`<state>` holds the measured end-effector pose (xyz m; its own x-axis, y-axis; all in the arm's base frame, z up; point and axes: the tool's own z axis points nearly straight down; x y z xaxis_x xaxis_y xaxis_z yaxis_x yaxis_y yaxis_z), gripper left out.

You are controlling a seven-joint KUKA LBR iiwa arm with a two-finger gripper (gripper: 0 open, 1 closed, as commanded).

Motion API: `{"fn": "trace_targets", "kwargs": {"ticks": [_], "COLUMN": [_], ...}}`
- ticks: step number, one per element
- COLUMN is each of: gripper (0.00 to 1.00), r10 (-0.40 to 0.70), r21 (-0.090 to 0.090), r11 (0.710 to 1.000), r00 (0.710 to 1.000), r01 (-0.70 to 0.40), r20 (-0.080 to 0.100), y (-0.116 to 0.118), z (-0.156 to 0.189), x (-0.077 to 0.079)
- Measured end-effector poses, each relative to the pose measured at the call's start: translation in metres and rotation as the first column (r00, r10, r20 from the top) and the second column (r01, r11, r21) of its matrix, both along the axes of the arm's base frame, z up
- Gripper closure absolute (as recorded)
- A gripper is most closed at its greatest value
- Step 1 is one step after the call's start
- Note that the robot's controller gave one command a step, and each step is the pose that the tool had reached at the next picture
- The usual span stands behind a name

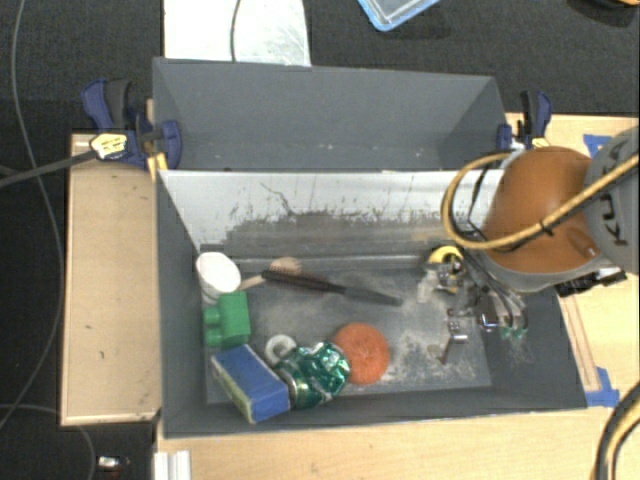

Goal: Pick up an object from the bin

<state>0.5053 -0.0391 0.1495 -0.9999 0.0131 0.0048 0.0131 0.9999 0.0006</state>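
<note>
The gripper [483, 330] hangs low to the right of the orange ball [362, 353], its fingers spread over bare floor of the bin [330, 118]. A crumpled green wrapper [318, 371] touches the ball's left.

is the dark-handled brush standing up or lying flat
Lying flat: the dark-handled brush stretches along the floor of the grey metal bin, handle at left.

**No legible writing in the bin**

No word, number, brand or sign can be read here. The crumpled green packet [318, 371] near the front wall of the grey bin [185, 298] carries pale markings, too small to make out. The blue box [252, 386] touching it looks plain.
</note>
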Motion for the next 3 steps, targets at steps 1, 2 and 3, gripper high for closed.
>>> {"fn": "trace_targets", "kwargs": {"ticks": [1, 2, 3], "gripper": [0.00, 0.00, 0.00], "r10": [0.002, -0.057, -0.058], "r21": [-0.001, 0.001, -0.001], "r11": [1.000, 0.998, 0.998], "r00": [1.000, 0.998, 0.998], "r01": [-0.002, 0.057, 0.058], "r20": [0.007, 0.018, 0.011], "y": [0.000, 0.046, 0.059], "z": [0.003, -0.062, -0.041], "x": [0.002, 0.067, 0.083]}}
